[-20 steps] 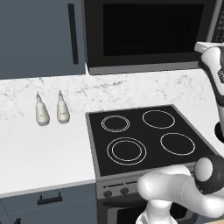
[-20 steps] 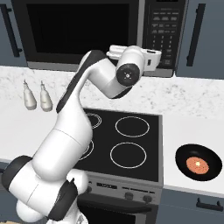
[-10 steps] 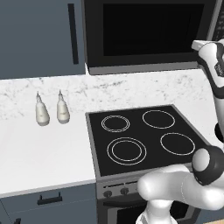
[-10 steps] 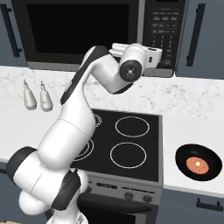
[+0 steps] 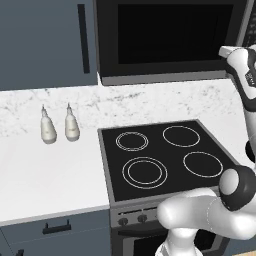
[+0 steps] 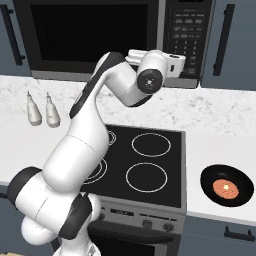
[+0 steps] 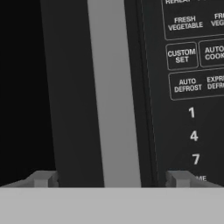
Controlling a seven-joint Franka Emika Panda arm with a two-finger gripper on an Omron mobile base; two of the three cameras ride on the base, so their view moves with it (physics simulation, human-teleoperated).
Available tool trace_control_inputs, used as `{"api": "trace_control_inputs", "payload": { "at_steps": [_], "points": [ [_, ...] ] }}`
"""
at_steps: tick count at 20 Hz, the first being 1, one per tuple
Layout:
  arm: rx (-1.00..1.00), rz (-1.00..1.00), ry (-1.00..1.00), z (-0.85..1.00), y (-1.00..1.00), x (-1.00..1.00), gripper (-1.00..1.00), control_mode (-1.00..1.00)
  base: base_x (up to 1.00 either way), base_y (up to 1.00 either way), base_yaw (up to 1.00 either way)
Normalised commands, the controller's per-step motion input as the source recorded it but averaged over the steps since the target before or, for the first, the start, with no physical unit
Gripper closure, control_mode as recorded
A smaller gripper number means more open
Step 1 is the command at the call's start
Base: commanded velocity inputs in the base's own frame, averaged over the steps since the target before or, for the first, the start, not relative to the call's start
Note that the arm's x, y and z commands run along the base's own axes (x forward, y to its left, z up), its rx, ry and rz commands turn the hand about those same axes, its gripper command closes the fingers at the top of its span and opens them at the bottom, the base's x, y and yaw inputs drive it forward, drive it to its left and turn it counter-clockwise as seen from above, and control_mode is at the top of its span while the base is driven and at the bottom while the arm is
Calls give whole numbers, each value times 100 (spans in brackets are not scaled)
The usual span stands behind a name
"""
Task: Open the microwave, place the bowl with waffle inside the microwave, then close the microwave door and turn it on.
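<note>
Here, left base view: we see the wide black glass-fronted microwave (image 5: 170, 40) closed at 12 o'clock. Right base view: small black bowl (image 6: 226, 185) at 4 o'clock. Hand view: spread gripper (image 7: 107, 178) straddles the door's grey vertical handle (image 7: 108, 96).

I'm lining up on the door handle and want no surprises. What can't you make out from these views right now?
- Pincer: in the hand view just the two tips show; the bottom band cuts the rest.
- Microwave: its top is cut off by the upper edge in both base views.
- Keypad: labels too small in the right base view; the hand view crops it at the right edge.
- Bowl: its contents are an orange blur.
</note>
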Motion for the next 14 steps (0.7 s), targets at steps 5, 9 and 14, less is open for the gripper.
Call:
{"api": "trace_control_inputs", "payload": {
  "at_steps": [5,9,14],
  "points": [
    [0,0,0,0,0,0,100,-100,0,0,0],
    [0,0,0,0,0,0,100,-100,0,0,0],
    [0,0,0,0,0,-11,100,-100,0,0,0]
  ]
}}
